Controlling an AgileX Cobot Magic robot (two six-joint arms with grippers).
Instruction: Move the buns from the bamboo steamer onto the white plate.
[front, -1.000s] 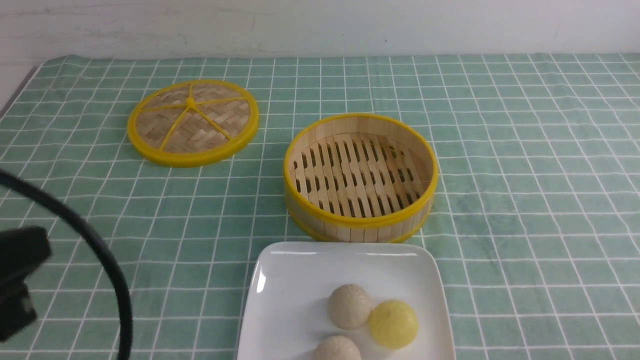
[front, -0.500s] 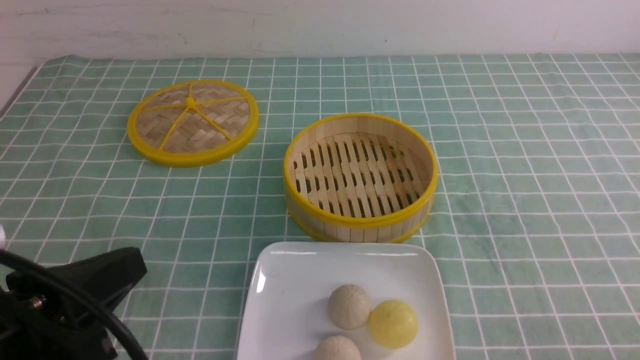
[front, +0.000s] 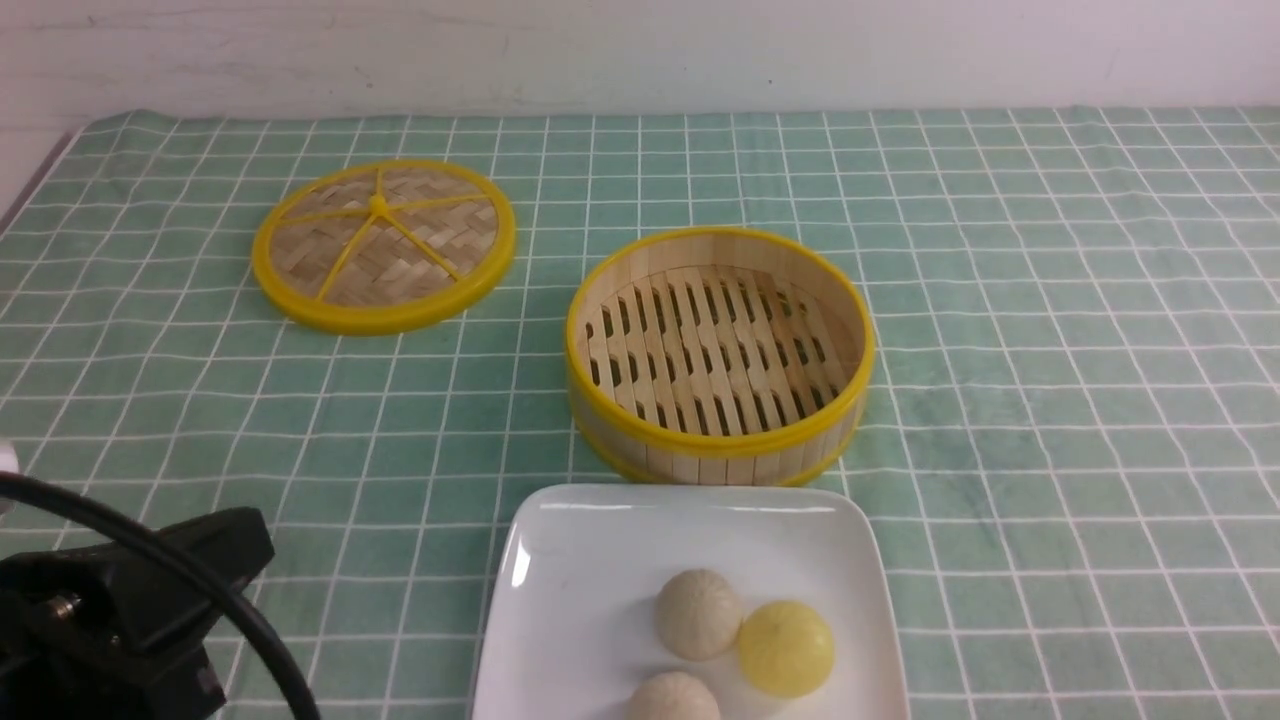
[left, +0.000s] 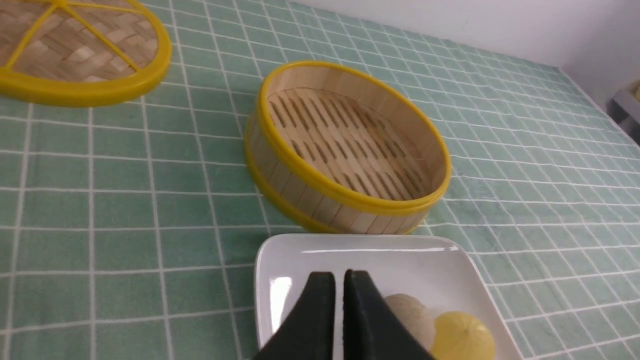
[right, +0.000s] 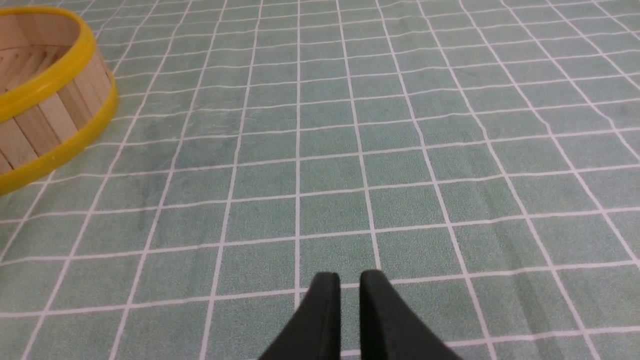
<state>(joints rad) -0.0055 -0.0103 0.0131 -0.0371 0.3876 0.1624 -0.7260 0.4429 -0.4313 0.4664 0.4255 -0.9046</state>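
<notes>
Bamboo slats of the round steamer basket with yellow rims (front: 720, 355) show bare all across its floor, so the transfer looks finished: the bright yellow bun (front: 786, 647) and two pale cream-beige buns (front: 698, 613) sit together on the glossy white rounded-square plate (front: 600, 560), the yellow one touching its nearest cream neighbour. The left claw (left: 339, 276) hangs high above the bench, off to the left of the plate, with the buns close beyond its tips and the basket farther ahead; its jaws stand almost together with a thin slit between them, holding nothing. The right claw (right: 349, 277) hovers over bare green checked cloth (right: 400, 125) on the bench, well apart from the basket, its jaws parted by a narrow gap and likewise empty. By this judgement, what remains is only to draw both arms clear without brushing the plate. The flat woven bamboo lid with yellow rim and spokes (front: 385, 243) lies far beyond the left claw, blocking nothing.
</notes>
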